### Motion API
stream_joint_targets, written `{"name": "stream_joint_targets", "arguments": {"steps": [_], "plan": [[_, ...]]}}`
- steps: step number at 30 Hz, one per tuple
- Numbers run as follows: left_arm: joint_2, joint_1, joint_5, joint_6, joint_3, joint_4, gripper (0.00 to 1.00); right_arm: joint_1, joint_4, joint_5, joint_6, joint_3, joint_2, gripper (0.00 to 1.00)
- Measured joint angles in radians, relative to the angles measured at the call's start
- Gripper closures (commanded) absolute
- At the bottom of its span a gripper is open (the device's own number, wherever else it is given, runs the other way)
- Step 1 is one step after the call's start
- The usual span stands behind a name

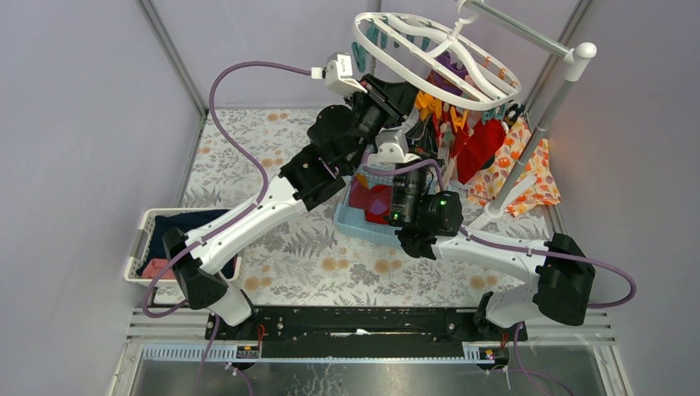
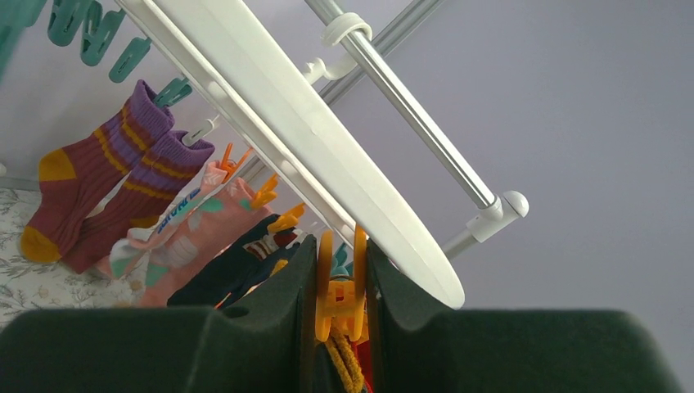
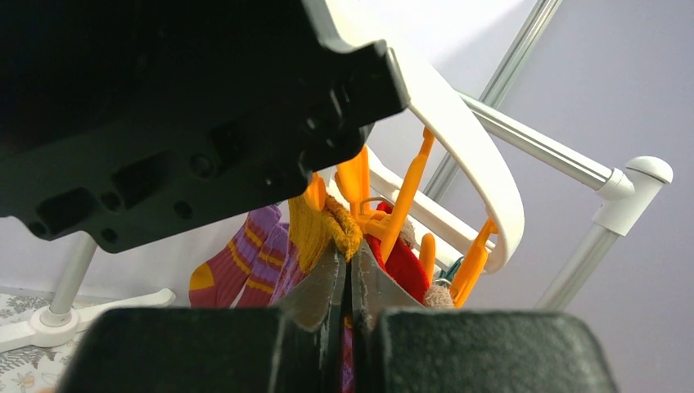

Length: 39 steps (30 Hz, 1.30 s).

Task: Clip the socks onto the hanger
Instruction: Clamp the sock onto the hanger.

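The white oval hanger (image 1: 388, 49) hangs from the rack, with several socks clipped on it: maroon-purple striped ones (image 2: 98, 180), a pink one (image 2: 188, 229) and a navy one (image 2: 229, 274). My left gripper (image 2: 342, 278) is shut on an orange clip (image 2: 340, 307) under the hanger's rim (image 2: 270, 106), squeezing its handles. My right gripper (image 3: 352, 266) is shut on a sock with a mustard-yellow cuff (image 3: 315, 225) and holds the cuff up at that clip (image 3: 360, 184). The cuff also shows just below the clip in the left wrist view (image 2: 348, 364). A red sock (image 3: 405, 266) hangs right behind.
A blue basket (image 1: 363, 227) of red socks sits under the arms. A white basket (image 1: 144, 239) with navy and pink cloth stands at the left. The grey rack pole (image 1: 545, 115) rises at the right, and an orange floral cloth (image 1: 528, 173) hangs beside it.
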Motion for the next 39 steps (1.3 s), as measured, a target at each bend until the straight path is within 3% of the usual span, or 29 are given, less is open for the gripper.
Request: {"name": "stream_joint_targets", "arguments": {"steps": [29, 32, 39], "plan": [[-0.006, 0.0, -0.026, -0.02, -0.01, -0.027, 0.99, 0.029, 0.006, -0.043, 0.004, 0.03, 0.031, 1.0], [-0.01, 0.0, -0.026, -0.024, -0.015, -0.027, 0.95, 0.029, 0.006, -0.043, 0.004, 0.031, 0.033, 1.0], [-0.02, 0.001, -0.025, -0.039, -0.032, -0.027, 0.67, 0.03, 0.006, -0.041, 0.003, 0.035, 0.038, 0.98]]}}
